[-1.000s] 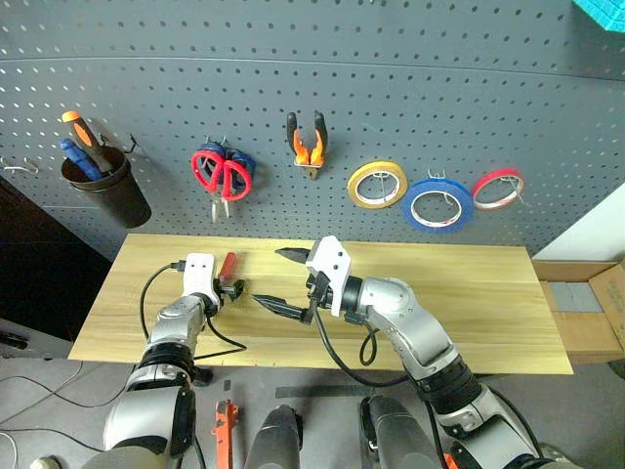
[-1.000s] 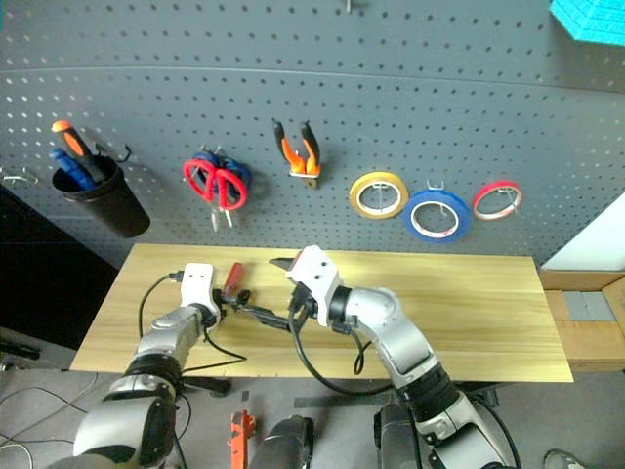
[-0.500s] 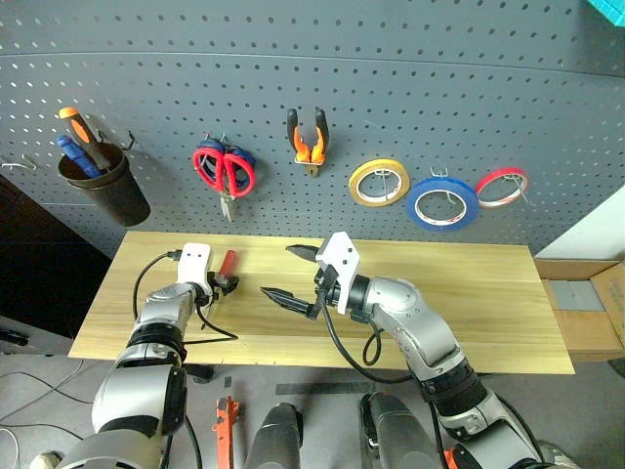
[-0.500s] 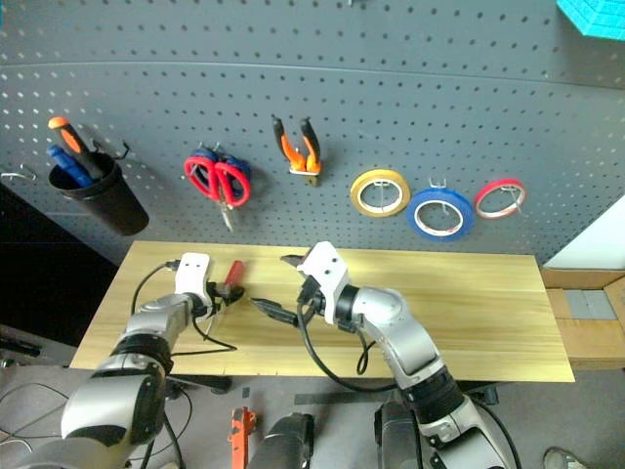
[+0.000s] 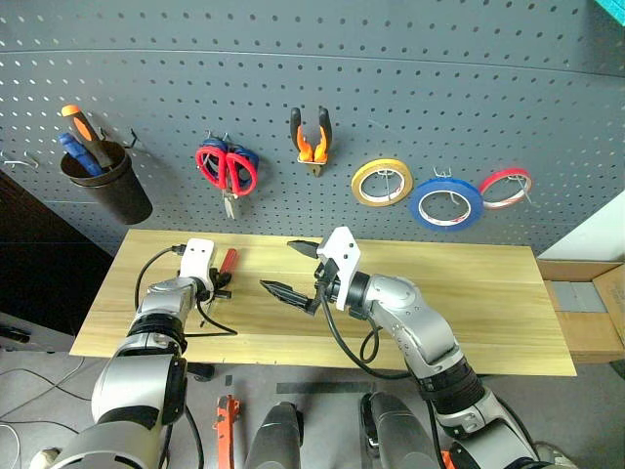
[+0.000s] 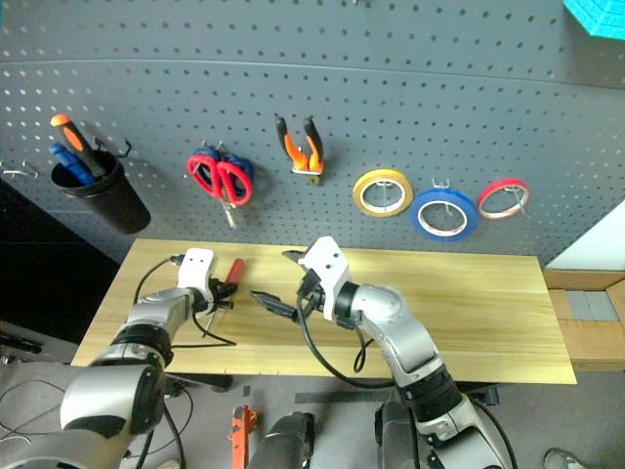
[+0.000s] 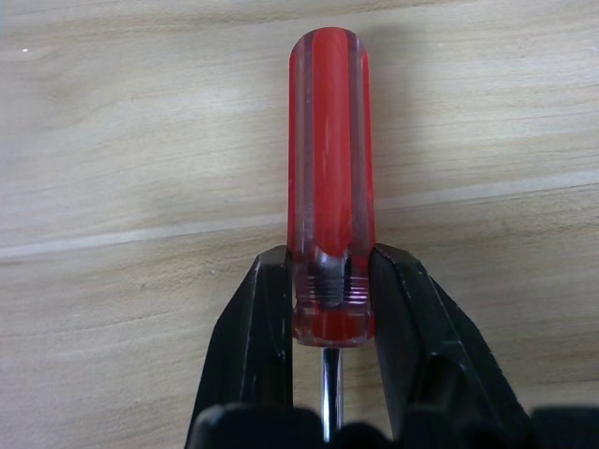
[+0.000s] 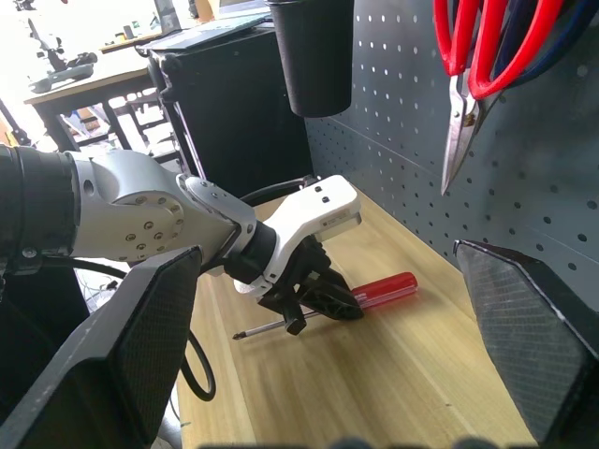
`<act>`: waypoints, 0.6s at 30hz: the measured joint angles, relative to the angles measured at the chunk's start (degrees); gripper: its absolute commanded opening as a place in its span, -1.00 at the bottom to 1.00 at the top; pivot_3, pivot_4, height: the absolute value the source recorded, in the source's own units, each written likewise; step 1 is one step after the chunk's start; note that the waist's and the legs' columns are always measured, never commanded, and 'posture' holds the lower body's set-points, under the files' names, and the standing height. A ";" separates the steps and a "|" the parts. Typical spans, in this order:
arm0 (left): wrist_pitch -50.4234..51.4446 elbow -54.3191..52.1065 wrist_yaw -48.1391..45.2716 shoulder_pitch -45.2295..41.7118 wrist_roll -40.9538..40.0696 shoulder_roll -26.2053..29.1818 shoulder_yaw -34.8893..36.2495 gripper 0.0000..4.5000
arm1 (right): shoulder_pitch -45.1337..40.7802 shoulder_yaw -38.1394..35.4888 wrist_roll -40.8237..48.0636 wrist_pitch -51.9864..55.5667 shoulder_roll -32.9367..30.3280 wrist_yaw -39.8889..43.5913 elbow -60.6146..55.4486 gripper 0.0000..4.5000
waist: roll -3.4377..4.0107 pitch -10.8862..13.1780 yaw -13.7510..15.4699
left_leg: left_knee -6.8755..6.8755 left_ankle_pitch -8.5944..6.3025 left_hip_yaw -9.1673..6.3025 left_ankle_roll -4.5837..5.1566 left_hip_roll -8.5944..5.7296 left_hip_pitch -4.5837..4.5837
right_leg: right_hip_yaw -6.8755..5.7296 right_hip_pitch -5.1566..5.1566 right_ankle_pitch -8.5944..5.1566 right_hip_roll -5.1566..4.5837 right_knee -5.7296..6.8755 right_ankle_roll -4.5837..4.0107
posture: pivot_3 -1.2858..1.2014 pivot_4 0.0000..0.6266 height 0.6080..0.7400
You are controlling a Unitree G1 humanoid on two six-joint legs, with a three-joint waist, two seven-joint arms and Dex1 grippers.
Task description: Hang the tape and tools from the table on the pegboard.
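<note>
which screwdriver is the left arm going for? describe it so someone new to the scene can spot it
Start at the pale wood table below the grey pegboard; near its back left edge the left tool sits closed around a slim screwdriver. It lies flat on the wood and has a translucent red handle, whereas the orange and blue-handled screwdrivers stand in the black cup hung on the board.

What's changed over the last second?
The left gripper has closed its fingers on the red-handled screwdriver, which lies on the table. The right gripper stays open above the table; everything on the pegboard hangs as before.
</note>
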 measured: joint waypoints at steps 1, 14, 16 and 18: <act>-0.17 -0.41 -0.39 0.23 0.30 0.04 -0.38 -0.64 | -0.08 -0.02 0.00 -0.01 0.00 0.03 0.05 1.00 | -0.01 -0.01 0.02 | 0.00 0.00 -0.01 -0.01 0.00 -0.02 | 0.00 -0.02 0.00 0.00 0.00 0.00 | 0.08 -0.30 1.00; 4.63 -66.77 9.25 48.13 6.56 -3.54 -2.68 -0.64 | -0.50 -4.81 8.09 0.12 -0.79 5.00 -0.40 1.00 | -0.48 -1.27 0.63 | 0.01 -0.01 0.00 -0.50 0.24 -0.86 | 0.04 -1.03 0.01 -0.59 0.02 -0.06 | 0.11 -0.62 1.00; 4.66 -74.57 14.56 50.61 9.63 -3.57 0.87 -0.64 | -1.40 -6.19 9.62 0.80 -0.14 4.62 -0.90 1.00 | -0.54 -1.59 1.51 | -0.05 -0.03 -0.11 -0.46 0.25 -0.87 | -0.06 -1.03 0.10 -0.59 0.02 -0.20 | 0.13 -0.67 1.00; 4.47 -80.77 18.57 50.04 12.55 -2.47 4.76 -0.64 | -2.72 -6.77 11.04 1.27 1.25 3.74 -0.93 1.00 | -0.55 -2.37 2.29 | -0.04 0.04 -0.03 -0.57 0.14 -0.84 | -0.25 -0.94 0.18 -0.50 0.03 -0.30 | 0.14 -0.70 1.00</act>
